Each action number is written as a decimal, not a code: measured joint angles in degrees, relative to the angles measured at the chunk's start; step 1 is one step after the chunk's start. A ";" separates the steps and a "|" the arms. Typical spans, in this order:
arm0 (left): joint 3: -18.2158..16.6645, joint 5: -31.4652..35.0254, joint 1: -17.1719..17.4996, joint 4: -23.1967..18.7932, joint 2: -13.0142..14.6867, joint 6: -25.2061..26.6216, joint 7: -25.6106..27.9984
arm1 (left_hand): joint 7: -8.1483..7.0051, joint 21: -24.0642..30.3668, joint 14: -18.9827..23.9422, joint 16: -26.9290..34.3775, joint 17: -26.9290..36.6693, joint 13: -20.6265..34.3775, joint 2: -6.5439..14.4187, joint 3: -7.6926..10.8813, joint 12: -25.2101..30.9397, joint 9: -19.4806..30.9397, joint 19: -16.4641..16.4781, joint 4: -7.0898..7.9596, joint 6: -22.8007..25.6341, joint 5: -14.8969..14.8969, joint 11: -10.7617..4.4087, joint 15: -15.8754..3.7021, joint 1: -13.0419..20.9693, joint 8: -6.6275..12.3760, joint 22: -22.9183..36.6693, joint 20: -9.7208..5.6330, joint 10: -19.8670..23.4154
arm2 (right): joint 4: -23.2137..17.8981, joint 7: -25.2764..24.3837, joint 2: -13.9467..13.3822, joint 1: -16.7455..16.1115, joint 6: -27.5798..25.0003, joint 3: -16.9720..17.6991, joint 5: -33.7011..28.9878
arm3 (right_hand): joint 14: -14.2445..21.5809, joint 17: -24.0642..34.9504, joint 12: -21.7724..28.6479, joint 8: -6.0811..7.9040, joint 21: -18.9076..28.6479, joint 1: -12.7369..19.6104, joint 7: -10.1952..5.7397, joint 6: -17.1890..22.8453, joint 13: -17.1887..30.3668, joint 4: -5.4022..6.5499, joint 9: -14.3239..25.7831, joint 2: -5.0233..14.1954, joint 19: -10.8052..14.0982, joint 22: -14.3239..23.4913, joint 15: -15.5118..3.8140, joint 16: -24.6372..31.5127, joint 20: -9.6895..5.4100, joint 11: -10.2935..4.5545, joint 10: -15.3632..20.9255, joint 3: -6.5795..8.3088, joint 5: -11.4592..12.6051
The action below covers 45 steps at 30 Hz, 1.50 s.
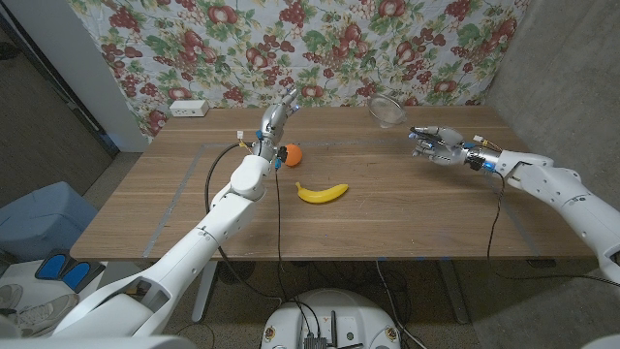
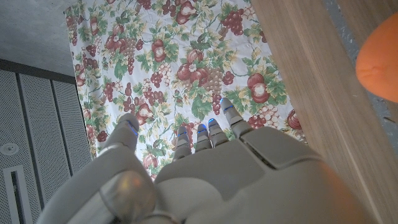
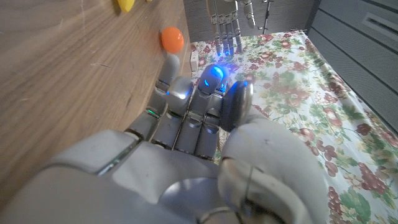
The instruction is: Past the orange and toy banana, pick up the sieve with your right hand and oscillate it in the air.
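Toward the far right of the wooden table (image 1: pixel 407 208), just before the fruit-print cloth (image 1: pixel 320 44), sits the sieve (image 1: pixel 387 111), a round wire-mesh bowl tilted on its side; its handle and long axis are too small to make out. Near it, the right hand (image 1: pixel 434 144) hovers with fingers loosely curled around nothing. Well to the left lie the smooth curved yellow toy banana (image 1: pixel 322 192), lengthwise across the table, and the round orange (image 1: pixel 292 153), beside the left hand (image 1: pixel 275 124), fingers apart and raised.
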 measured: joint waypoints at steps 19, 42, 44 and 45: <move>0.07 0.13 -0.69 0.79 -0.13 0.00 -0.14 | 0.00 -0.12 0.00 0.00 0.00 0.00 0.00 0.38 0.00 0.00 0.32 0.11 0.00 0.00 0.00 0.00 0.00 0.00 0.00 -0.31 0.00 | -6.76 -8.10 -5.17 3.31 -9.44 -5.75 -6.23 | 0.22 0.00 0.00 0.00 0.00 0.01 0.01 0.00 -0.16 -0.44 -0.27 0.01 0.40 -0.16 -0.22 0.00 0.01 0.01 -0.01 0.44 -0.21; 0.11 -0.20 -1.51 2.34 -0.44 -0.32 -0.61 | 0.00 -0.47 0.00 0.00 0.01 0.00 -0.23 0.60 0.00 0.00 0.31 -0.12 0.00 0.00 0.00 0.00 -0.23 0.00 0.00 -0.31 0.00 | 0.90 -1.31 -0.89 4.89 -2.65 -4.99 -3.91 | 0.43 -0.30 -0.48 -0.27 0.00 0.03 0.01 0.00 -1.45 -0.59 -0.10 0.02 0.17 -0.15 -0.01 0.00 -0.20 -0.03 0.03 0.59 -0.40; 0.11 -0.25 -1.62 2.54 -0.49 -0.43 -0.68 | -0.01 -0.47 0.00 0.00 0.01 0.00 -0.23 0.60 0.00 0.00 0.31 -0.12 0.00 0.00 0.00 0.00 -0.23 0.00 0.00 -0.31 0.00 | 1.90 -0.48 -0.18 4.71 -1.59 -4.40 -3.21 | 0.43 -0.30 -0.48 -0.27 0.00 0.03 0.01 0.00 -1.42 -0.58 -0.10 0.02 -0.04 -0.15 -0.01 0.00 0.01 -0.02 0.02 0.58 -0.43; 0.11 -0.28 -1.73 2.73 -0.54 -0.54 -0.75 | 0.00 -0.47 0.00 0.00 0.01 0.00 -0.23 0.60 0.00 0.00 0.31 -0.12 0.00 0.00 0.00 0.00 -0.23 0.00 0.00 -0.31 0.00 | 2.89 0.28 0.52 4.56 -0.67 -3.80 -2.53 | 0.43 -0.30 -0.48 -0.27 0.00 0.03 0.01 0.00 -1.43 -0.58 -0.10 0.02 -0.04 -0.15 -0.01 0.00 0.01 -0.02 0.02 0.58 -0.44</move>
